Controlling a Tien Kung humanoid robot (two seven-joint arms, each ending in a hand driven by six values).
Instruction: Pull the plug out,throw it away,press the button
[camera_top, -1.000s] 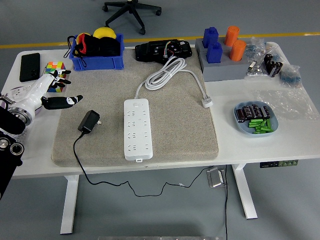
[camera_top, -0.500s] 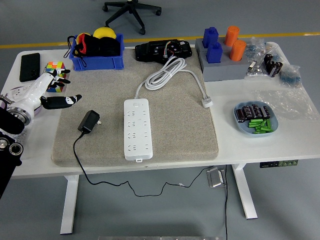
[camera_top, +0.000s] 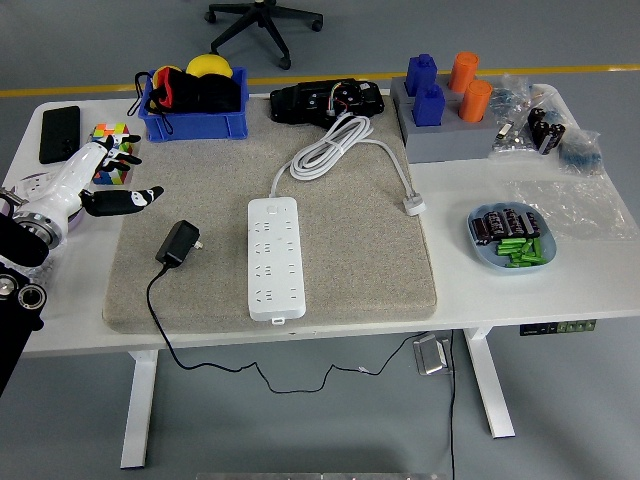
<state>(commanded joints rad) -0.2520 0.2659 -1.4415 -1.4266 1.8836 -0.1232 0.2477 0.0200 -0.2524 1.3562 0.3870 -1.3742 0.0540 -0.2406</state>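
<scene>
- The left hand (camera_top: 95, 185) hovers at the mat's left edge, fingers (camera_top: 130, 199) spread and holding nothing.
- The black plug (camera_top: 179, 243) lies loose on the grey mat (camera_top: 340, 250), below and right of the fingertips, apart from the white power strip (camera_top: 275, 257) (its sockets look empty).
- Pulling and discarding appear done; pressing the button (camera_top: 277, 321) has yet to start.
- Next, the hand must reach right, past the plug, to the strip's near end.

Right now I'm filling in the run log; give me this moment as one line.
left hand: open, at mat's left edge | black plug: out, lying on mat | power strip: untouched | right hand: not in view
</scene>
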